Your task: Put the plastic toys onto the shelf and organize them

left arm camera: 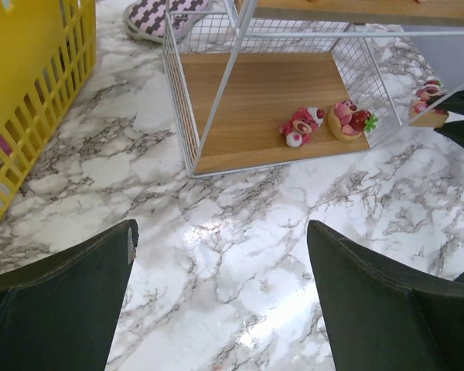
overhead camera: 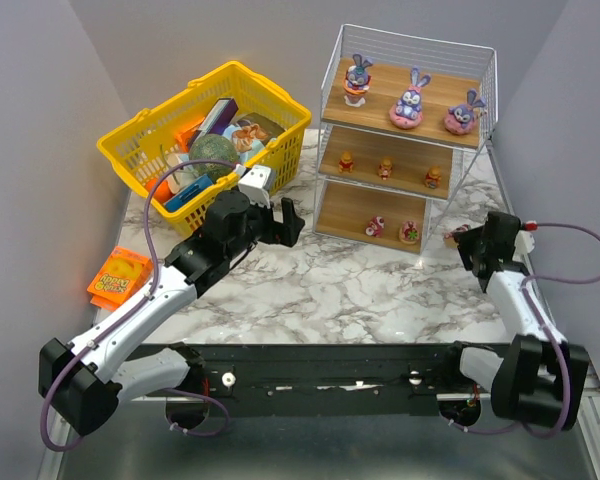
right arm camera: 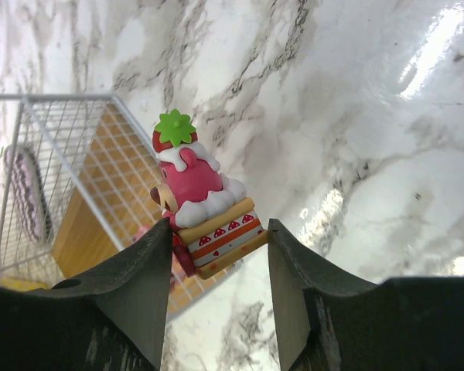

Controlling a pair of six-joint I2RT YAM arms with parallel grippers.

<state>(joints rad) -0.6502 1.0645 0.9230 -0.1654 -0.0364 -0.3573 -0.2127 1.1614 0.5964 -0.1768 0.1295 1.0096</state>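
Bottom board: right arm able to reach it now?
Likely not straight in: the wire side wall stands between the right gripper, holding a toy, and the bottom board. The front is open.

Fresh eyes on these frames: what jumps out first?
The three-tier shelf at the back right, nearly full: three purple bunnies on top, three orange bears in the middle, two pink toys at the bottom. Next, the right claw gripping a pink strawberry-topped figurine just beside the shelf's right side. Then the cluttered yellow basket at back left, the left claw open and empty in front of it.
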